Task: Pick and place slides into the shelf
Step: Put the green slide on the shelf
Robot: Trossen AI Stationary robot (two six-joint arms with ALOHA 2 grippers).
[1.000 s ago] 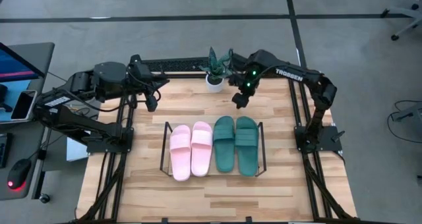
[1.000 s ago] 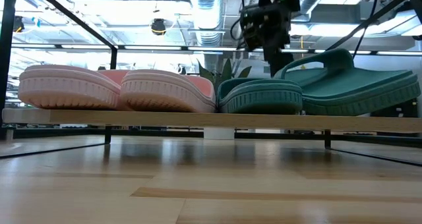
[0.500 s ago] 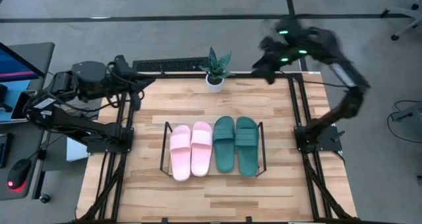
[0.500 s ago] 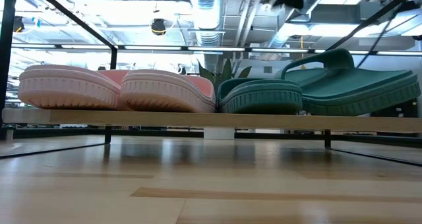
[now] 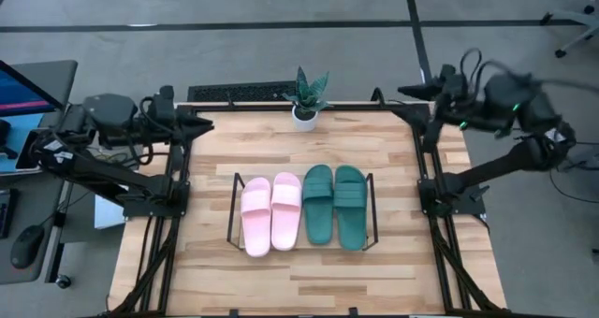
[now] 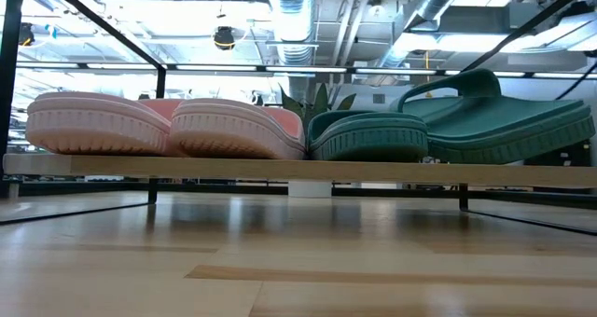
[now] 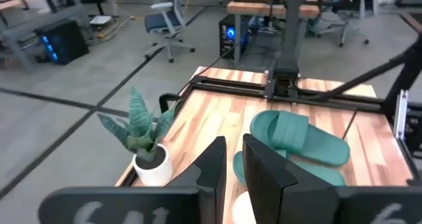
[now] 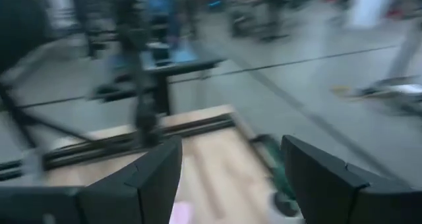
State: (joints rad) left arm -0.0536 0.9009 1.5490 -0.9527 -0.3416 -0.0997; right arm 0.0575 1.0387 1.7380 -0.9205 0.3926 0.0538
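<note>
Four slides lie side by side, soles down, on the low black wire shelf (image 5: 232, 211) mid-table: two pale pink slides (image 5: 271, 213) on the left and two dark green slides (image 5: 334, 206) on the right. The low view shows the pink pair (image 6: 168, 123) and the green pair (image 6: 448, 129) end-on. My left gripper (image 5: 208, 123) hovers at the table's far left corner, its fingers nearly together (image 7: 234, 161), holding nothing. My right gripper (image 5: 404, 92) hangs by the far right corner, open (image 8: 231, 178) and empty.
A small potted plant (image 5: 306, 98) stands at the middle of the table's far edge. A black metal frame (image 5: 178, 196) edges the table on both sides. Bare wood lies in front of and behind the shelf. A monitor and a mouse sit left of the table.
My right arm has swung up and away from a spot above the table beside the plant, out to the far right corner. My left arm has drawn back toward the left edge. The four slides have stayed in place on the shelf.
</note>
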